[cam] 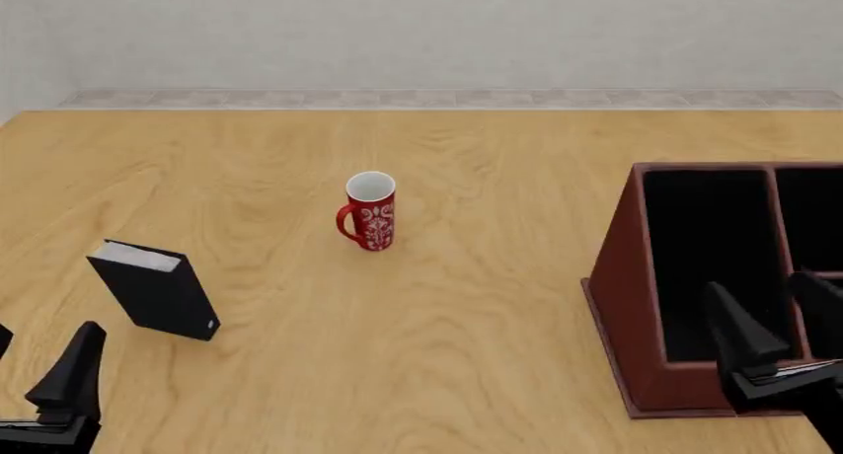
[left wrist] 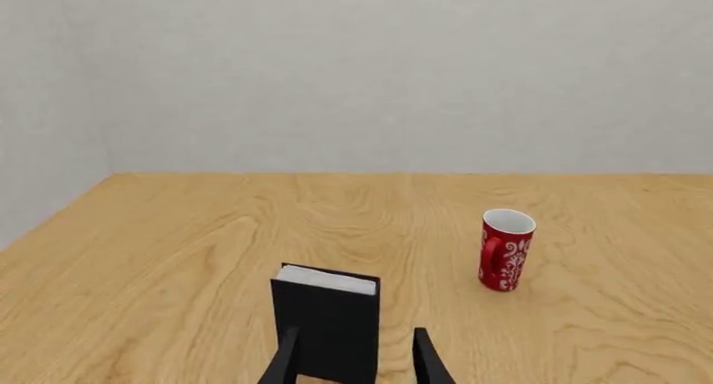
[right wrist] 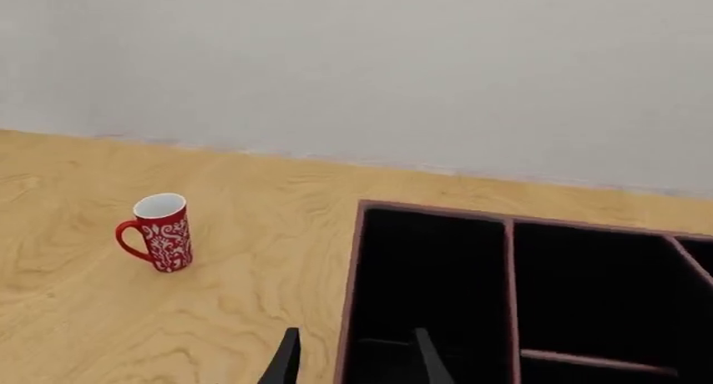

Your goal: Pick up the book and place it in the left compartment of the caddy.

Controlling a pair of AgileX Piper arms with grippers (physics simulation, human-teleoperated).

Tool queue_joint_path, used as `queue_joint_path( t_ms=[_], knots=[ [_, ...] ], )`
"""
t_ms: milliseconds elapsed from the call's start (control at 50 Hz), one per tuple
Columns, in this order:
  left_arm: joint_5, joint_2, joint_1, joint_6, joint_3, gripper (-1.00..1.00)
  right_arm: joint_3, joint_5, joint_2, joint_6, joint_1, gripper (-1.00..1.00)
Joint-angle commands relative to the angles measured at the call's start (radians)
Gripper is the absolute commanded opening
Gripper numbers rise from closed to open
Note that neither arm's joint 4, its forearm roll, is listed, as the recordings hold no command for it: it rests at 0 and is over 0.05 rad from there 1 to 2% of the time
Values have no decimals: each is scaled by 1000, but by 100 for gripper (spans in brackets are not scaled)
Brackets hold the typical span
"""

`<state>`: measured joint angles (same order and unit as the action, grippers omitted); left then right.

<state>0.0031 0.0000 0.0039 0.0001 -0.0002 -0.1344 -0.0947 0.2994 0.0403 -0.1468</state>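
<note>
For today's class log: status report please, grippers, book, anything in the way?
Left gripper open, just short of book. Right gripper open in front of caddy. Book upright, untouched. Red mug stands mid-table between them.

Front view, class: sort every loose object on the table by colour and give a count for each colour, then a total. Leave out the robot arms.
Black: 1, the book
Bright red with white pattern: 1, the mug
Dark red-brown: 1, the caddy
Total: 3
</note>
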Motion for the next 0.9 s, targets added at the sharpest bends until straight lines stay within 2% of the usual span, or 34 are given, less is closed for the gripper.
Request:
queue_joint_path(
  t_ms=[20,160,200,240,380,460,500,560,780,840,900],
  knots=[
    [-4,2,-3,2,0,100,-141,-6,217,21,-163,100],
    [-4,2,-3,1,0,100,-239,64,279,48,-262,100],
    [-5,1,-4,3,0,100,-265,83,293,73,-272,100],
    [-3,1,-3,1,0,100,-293,112,298,49,-304,100],
    [-3,1,-3,1,0,100,-396,199,368,72,-398,100],
    [-3,1,-3,1,0,100,-430,215,417,99,-417,100],
    [-5,3,-3,3,-2,100,-459,233,439,87,-448,100],
    [-5,1,-3,3,0,100,-495,257,470,115,-483,100],
    [-4,2,-3,2,-1,100,-632,324,586,125,-585,100],
    [-4,1,-4,3,0,100,-659,336,609,105,-612,100],
    [-4,1,-4,3,0,100,-686,355,640,108,-657,100]
  ],
)
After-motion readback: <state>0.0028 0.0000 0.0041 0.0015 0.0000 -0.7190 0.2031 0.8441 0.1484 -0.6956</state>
